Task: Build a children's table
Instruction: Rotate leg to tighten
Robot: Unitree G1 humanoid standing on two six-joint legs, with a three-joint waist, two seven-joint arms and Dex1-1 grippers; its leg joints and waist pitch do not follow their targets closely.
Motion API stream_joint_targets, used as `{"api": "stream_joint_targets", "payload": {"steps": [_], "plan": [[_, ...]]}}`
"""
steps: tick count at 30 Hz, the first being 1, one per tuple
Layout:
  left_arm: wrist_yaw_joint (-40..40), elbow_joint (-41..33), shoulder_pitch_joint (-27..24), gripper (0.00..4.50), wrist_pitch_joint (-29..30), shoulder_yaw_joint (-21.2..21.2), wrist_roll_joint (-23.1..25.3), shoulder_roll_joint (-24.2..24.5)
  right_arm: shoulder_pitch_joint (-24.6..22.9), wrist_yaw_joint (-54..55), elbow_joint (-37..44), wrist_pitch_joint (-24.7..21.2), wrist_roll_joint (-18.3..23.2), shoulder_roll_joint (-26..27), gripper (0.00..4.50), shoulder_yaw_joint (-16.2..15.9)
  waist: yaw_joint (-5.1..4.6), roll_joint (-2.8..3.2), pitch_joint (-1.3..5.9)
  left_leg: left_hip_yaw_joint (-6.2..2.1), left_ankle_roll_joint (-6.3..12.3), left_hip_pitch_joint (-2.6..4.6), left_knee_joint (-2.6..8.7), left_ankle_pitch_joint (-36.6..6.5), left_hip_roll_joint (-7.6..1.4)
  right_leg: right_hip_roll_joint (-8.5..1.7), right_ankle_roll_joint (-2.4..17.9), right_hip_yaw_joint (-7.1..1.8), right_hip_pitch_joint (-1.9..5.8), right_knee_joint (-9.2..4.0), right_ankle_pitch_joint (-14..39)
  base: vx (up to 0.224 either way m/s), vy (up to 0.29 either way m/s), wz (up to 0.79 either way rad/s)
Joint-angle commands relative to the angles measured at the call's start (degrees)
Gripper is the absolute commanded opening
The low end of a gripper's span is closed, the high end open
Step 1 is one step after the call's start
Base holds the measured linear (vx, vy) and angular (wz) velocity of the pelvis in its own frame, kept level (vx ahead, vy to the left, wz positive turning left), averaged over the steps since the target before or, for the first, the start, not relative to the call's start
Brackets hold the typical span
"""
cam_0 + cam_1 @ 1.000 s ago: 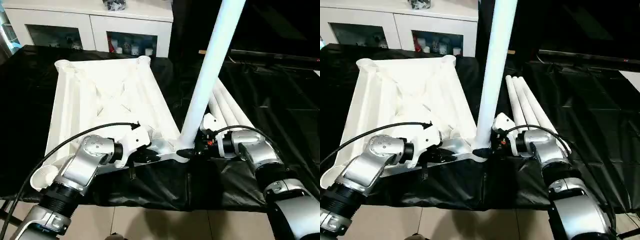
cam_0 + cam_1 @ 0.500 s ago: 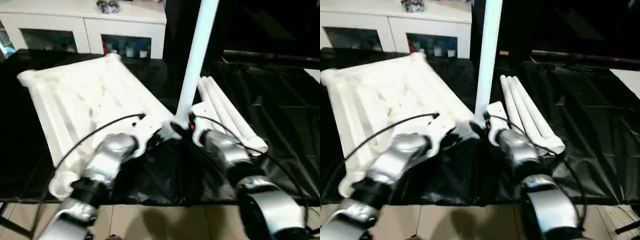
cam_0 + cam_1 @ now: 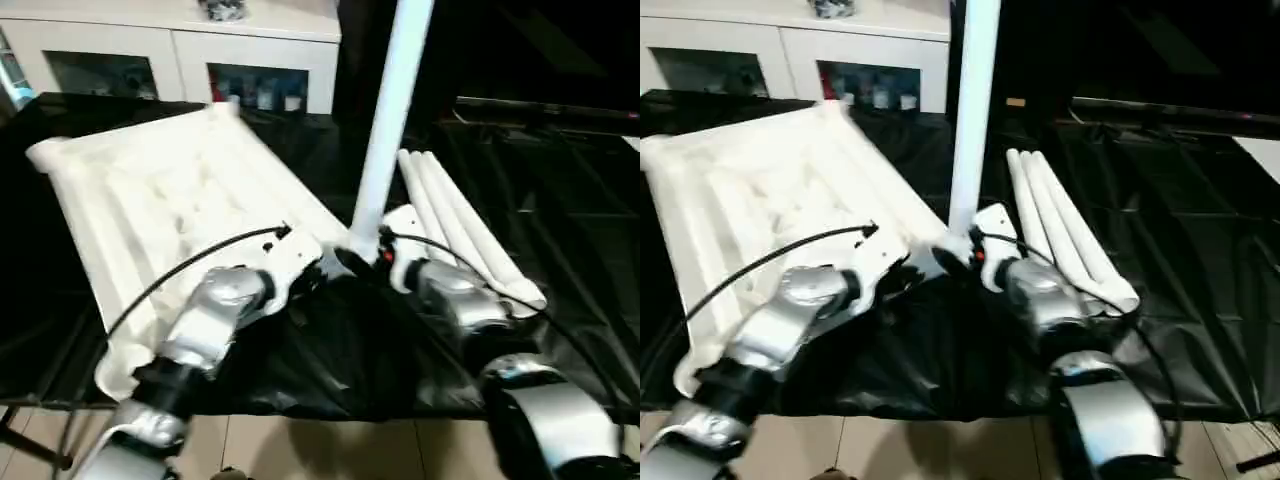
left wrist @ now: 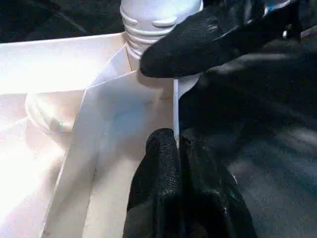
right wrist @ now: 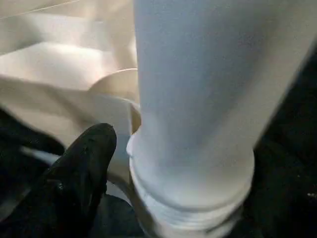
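Note:
The white tabletop lies underside up on the black-draped work table. One white leg stands upright in its near right corner socket. My right gripper is shut on that leg's threaded base, and one of its black fingers lies against the tube. My left gripper is shut on the thin rim of the tabletop right beside that corner. Three more legs lie side by side to the right of the tabletop.
A white glass-door cabinet stands behind the work table. The black cloth is wrinkled to the right of the loose legs. The table's front edge runs just below my forearms, with light floor beyond it.
Over the last second the tabletop has swung, its far end going left and its near right corner drawing away from the front edge. The leg now stands straighter. Both grippers kept their hold.

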State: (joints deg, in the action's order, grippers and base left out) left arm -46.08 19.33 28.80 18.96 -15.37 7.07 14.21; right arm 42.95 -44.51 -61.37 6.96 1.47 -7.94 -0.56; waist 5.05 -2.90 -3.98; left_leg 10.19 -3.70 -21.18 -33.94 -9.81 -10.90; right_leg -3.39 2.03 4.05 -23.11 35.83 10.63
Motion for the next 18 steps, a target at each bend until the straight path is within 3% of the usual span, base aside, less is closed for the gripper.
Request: {"api": "stream_joint_targets", "payload": {"steps": [1, 11, 18], "plan": [[-4.06, -2.3, -0.46, 0.0, -3.41, -2.93, -2.73, -0.86, -0.21, -6.72, 2.26, 0.81, -0.44, 0.15, 3.97, -2.64, -0.11, 0.62, 4.11, -0.86, 2.4, 0.77, 3.93, -13.81, -2.87, -5.3, 11.02, -3.26, 2.71, -5.04, 14.95, 0.0, 0.0, 0.0], [-13.68, -5.34, -2.77, 0.0, -5.18, -4.19, -4.99, 4.38, -2.47, -20.96, 6.32, -0.18, 0.01, -5.41, 3.97, -5.56, 0.0, 0.72, 4.1, -0.88, 2.58, 0.74, 3.93, -13.13, -2.93, -5.17, 12.22, -3.16, 2.92, -4.79, 13.47, 0.0, 0.0, 0.0], [-18.47, -6.56, -3.48, 0.0, -5.27, -4.61, -6.08, 7.27, -4.21, -27.32, 9.62, -1.87, 1.15, -6.39, 3.34, -6.61, 0.12, 0.83, 4.01, -0.79, 2.52, 0.89, 3.99, -13.7, -3.03, -5.11, 12.54, -3.16, 2.72, -4.81, 13.77, 0.0, 0.0, 0.0]]}}
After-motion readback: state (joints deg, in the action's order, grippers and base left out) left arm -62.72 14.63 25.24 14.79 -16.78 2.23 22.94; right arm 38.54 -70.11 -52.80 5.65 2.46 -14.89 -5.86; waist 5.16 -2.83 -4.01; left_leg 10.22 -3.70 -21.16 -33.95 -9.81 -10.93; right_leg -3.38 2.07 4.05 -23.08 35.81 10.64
